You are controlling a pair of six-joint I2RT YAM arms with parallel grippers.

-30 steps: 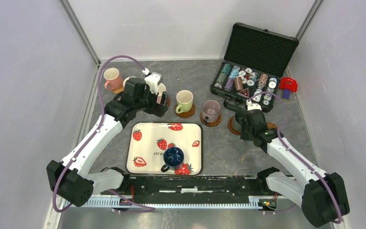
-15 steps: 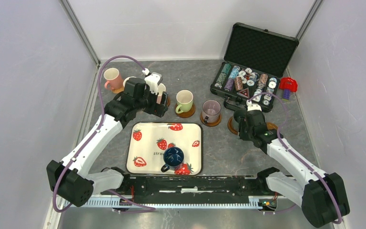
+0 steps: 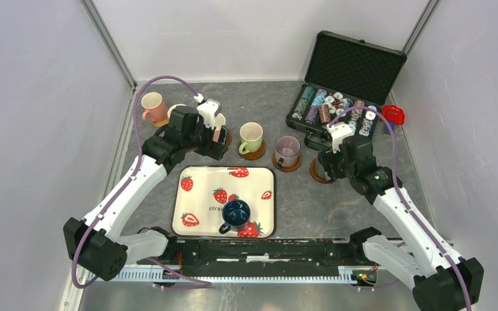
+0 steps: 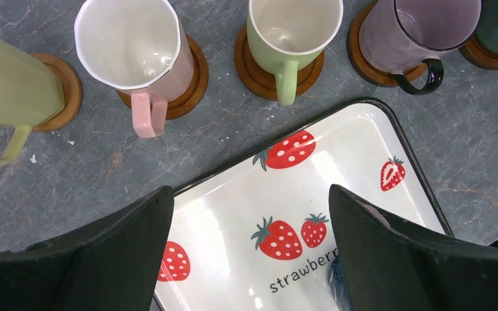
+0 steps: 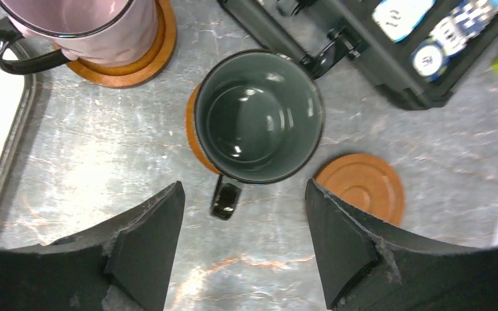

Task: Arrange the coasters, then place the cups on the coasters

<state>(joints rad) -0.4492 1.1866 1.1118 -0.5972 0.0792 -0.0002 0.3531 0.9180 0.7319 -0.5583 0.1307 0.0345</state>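
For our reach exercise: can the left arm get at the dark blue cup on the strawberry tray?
Probably yes: the left gripper hangs open and empty near the tray, where the dark blue cup stands alone.

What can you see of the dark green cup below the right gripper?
The dark green cup looks like a glossy ceramic mug. It is empty and stands upright on a brown coaster, which shows as a crescent at its left. Its short dark handle points down in the wrist view. The right gripper hangs open above it, with the fingers clear of it. A bare coaster lies beside it.
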